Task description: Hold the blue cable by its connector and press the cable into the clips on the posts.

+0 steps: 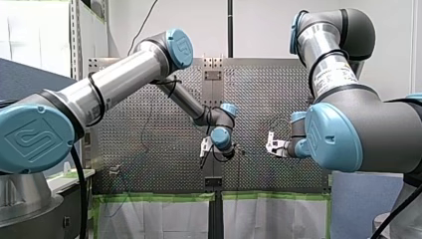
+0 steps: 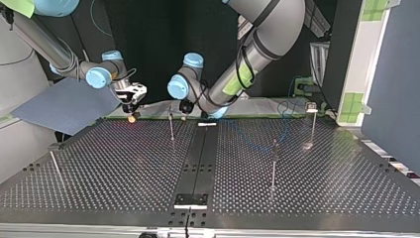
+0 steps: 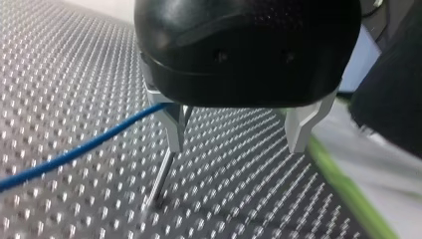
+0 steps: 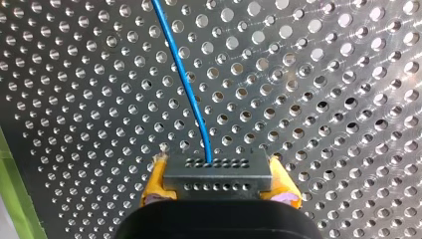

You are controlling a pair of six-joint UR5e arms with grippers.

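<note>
— Perforated metal counter [image 4: 348, 74]: where is the blue cable [image 4: 186, 79]?
— Its grey connector [image 4: 219, 178] sits clamped between the yellow pads [image 4: 157, 180] of my right hand [image 4: 219, 172]; the cable runs ahead over the holes.
— And the other?
— My left hand [image 3: 236, 147] stands wide, the cable passing one finger above a thin post [image 3: 163, 175].

top view: my r gripper [image 2: 131, 113] at table's [image 2: 124, 173] far left, my l gripper [image 2: 185, 106] far centre, a post [image 2: 171, 126] btwn them. second post [image 2: 273, 163] right of centre, third post [image 2: 312, 121] far right, fourth post [image 2: 54, 166] near left. connector [image 4: 217, 180] sits btwn my r fingers [image 4: 155, 177]; cable [image 4: 186, 79] runs ahead of it over table. cable passes beside one l finger [image 3: 174, 129], w/ a post under that finger.
</note>
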